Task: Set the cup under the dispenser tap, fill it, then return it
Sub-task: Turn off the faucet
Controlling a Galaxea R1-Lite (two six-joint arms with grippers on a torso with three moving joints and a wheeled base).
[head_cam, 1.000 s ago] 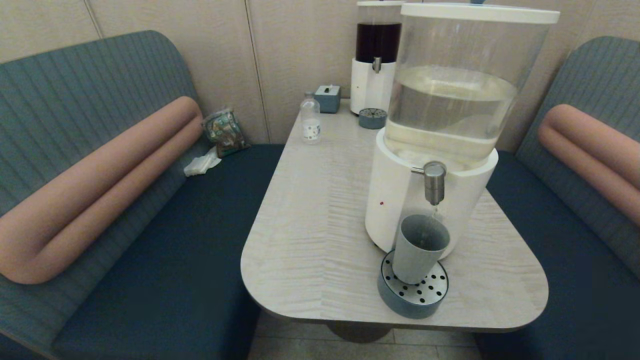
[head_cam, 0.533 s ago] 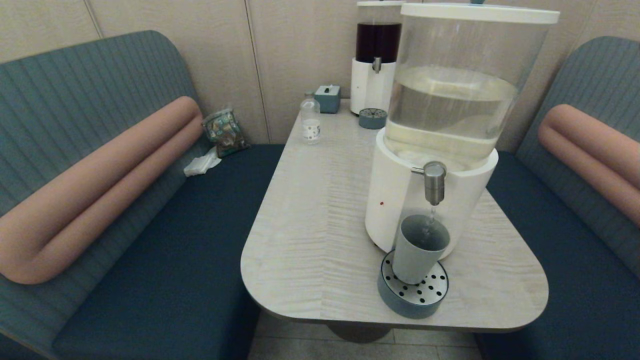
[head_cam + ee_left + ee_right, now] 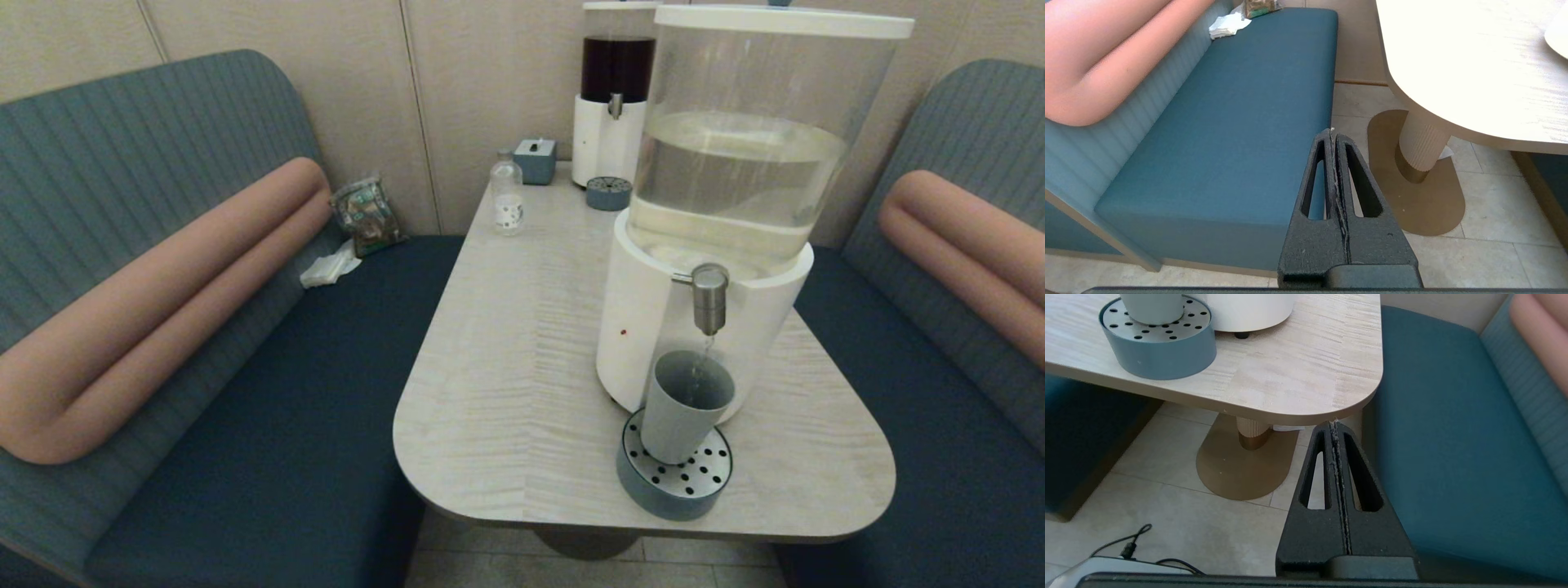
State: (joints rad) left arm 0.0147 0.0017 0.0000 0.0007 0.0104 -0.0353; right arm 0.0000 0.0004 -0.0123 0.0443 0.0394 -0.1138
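- The plain matte grey-green tapered cup (image 3: 684,406) stands upright on the round blue-grey drip tray with a perforated metal top (image 3: 671,491), at the near end of the pale wood-grain desk (image 3: 522,359).
- It sits directly beneath the stubby brushed-steel dispenser tap (image 3: 709,297) of the big white-based, clear-tank dispenser (image 3: 735,163); a thin stream of clear liquid falls from the tap into the cup.
- The left end effector (image 3: 1334,141) hangs below desk height over the teal bench seat (image 3: 1241,122), its fingers pressed together and holding nothing.
- The right end effector (image 3: 1334,430) is parked off the desk's near corner, above the floor, fingers likewise together and empty.
- Judgement: filling is under way, and neither arm is close enough to act at once.
- Risk: if the flow is not stopped in time, the cup could overflow onto the tray.
- Risk: a full, handleless, tapered cup may slip or slosh if gripped loosely or lifted fast.
- Risk: an arm rising from below could knock the desk edge or tray.
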